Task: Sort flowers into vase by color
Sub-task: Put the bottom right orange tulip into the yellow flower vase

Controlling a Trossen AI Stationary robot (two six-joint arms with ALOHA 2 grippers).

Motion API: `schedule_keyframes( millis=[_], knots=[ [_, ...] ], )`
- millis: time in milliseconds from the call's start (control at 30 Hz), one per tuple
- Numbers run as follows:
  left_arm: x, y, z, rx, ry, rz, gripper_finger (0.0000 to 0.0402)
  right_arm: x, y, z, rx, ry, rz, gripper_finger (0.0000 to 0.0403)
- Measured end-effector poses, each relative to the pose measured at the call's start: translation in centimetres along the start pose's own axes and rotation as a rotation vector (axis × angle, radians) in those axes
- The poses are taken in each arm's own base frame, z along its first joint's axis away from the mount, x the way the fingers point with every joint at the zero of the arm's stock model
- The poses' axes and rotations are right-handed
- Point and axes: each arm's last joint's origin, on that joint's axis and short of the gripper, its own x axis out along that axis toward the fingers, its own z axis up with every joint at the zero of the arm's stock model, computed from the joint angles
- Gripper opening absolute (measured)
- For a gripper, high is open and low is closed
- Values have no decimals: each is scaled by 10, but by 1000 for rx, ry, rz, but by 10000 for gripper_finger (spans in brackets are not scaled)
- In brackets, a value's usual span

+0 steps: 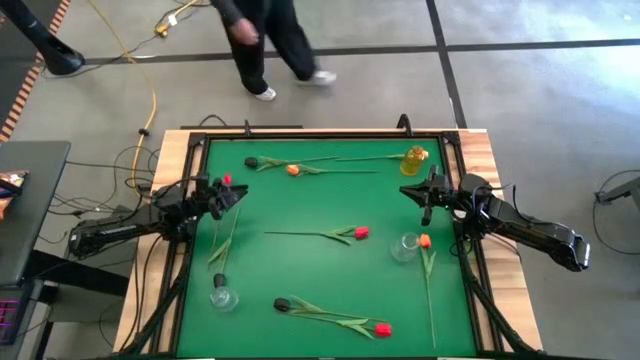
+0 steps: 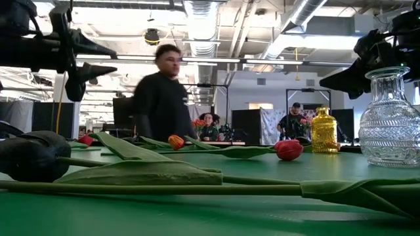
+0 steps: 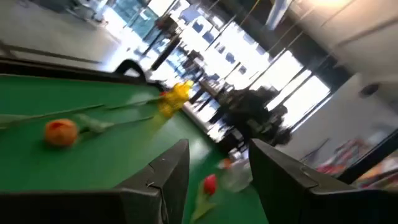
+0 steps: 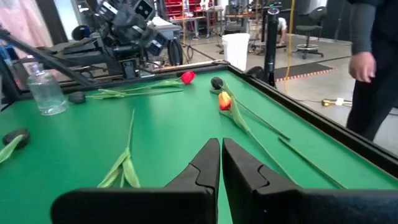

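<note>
The left gripper (image 1: 236,194) was partly open and empty above a red tulip (image 1: 227,181), the stem lying toward a clear vase (image 1: 222,297) on the green bench (image 1: 320,210). The right gripper (image 4: 221,163) had its fingers nearly closed and empty; beyond them lay an orange tulip (image 4: 224,101) and a dark tulip (image 4: 216,83).
</note>
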Motion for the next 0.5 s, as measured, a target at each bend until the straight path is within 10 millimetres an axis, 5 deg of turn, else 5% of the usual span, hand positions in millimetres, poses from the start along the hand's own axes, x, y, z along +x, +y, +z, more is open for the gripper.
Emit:
schedule_keyframes(
  millis=[167, 500],
  knots=[
    [0, 0, 0, -217, 0, -5, 155, 0, 2, 6, 81, -61, 19, 47],
    [0, -10, 10, -16, -43, -41, 155, -4, 10, 43, 305, -93, 95, 42]
  ],
)
